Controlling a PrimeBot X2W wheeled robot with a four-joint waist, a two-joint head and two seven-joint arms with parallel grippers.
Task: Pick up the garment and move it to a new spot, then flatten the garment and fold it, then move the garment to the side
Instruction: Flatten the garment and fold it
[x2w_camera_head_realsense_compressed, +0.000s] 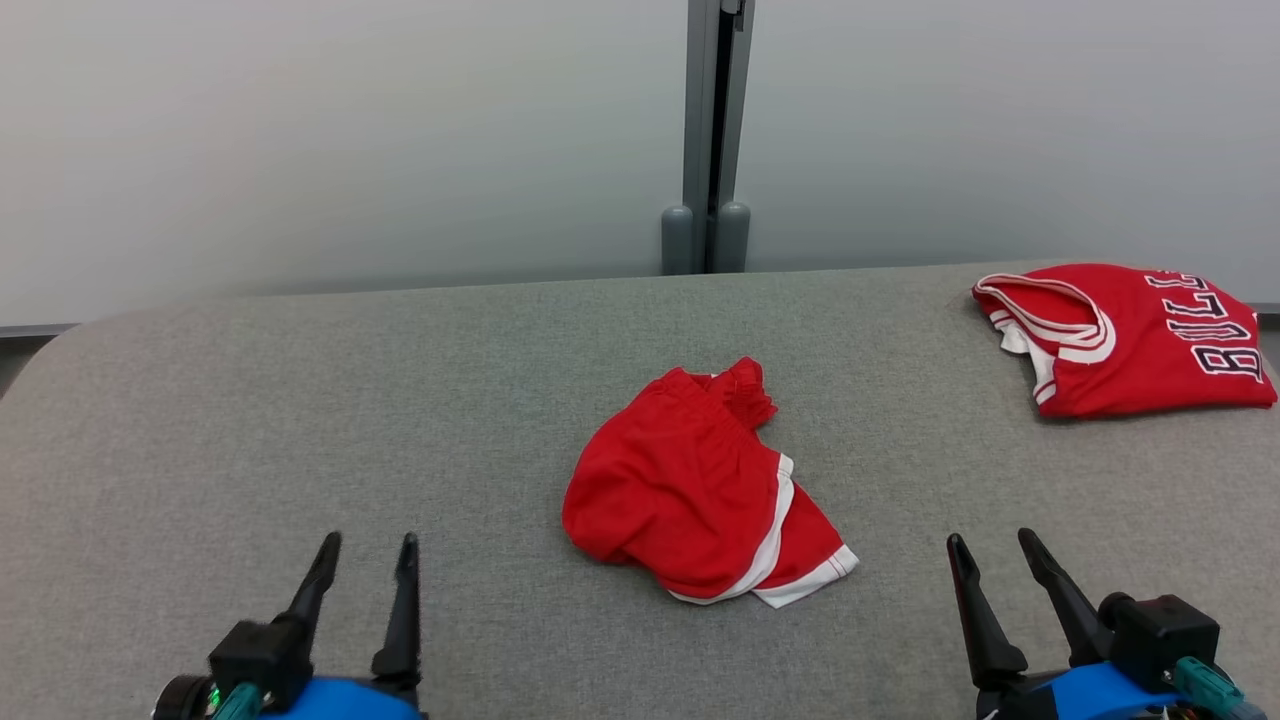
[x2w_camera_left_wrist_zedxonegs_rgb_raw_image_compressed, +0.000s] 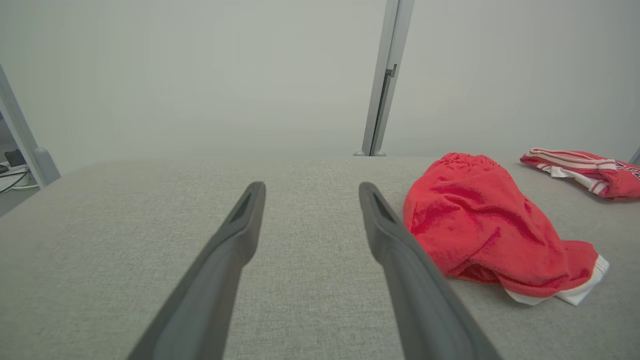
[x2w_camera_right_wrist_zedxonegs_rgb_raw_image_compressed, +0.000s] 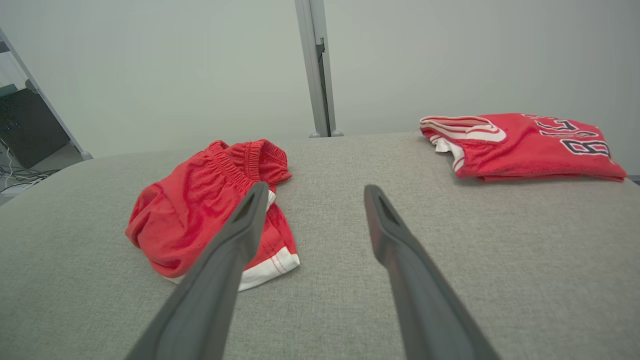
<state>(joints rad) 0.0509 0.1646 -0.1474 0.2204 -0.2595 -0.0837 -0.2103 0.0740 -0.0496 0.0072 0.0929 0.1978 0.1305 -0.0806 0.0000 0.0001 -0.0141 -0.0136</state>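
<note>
Red shorts (x2w_camera_head_realsense_compressed: 690, 490) crumpled at the centre of the head view, white trim toward the lower right, on the grey padded table (x2w_camera_head_realsense_compressed: 300, 400). Left gripper (x2w_camera_head_realsense_compressed: 369, 542) at lower left, jaws spread wide, holding nothing, well apart from the shorts. Right gripper (x2w_camera_head_realsense_compressed: 991, 538) at lower right, likewise spread and empty. Folded red jersey (x2w_camera_head_realsense_compressed: 1130, 340) with dark lettering at upper right, near the table's far edge. Grey post (x2w_camera_head_realsense_compressed: 712, 130) at top centre. In the right wrist view, shorts partly behind the left-hand finger.

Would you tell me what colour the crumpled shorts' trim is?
White trim on red shorts; right wrist view shows it best.
</note>
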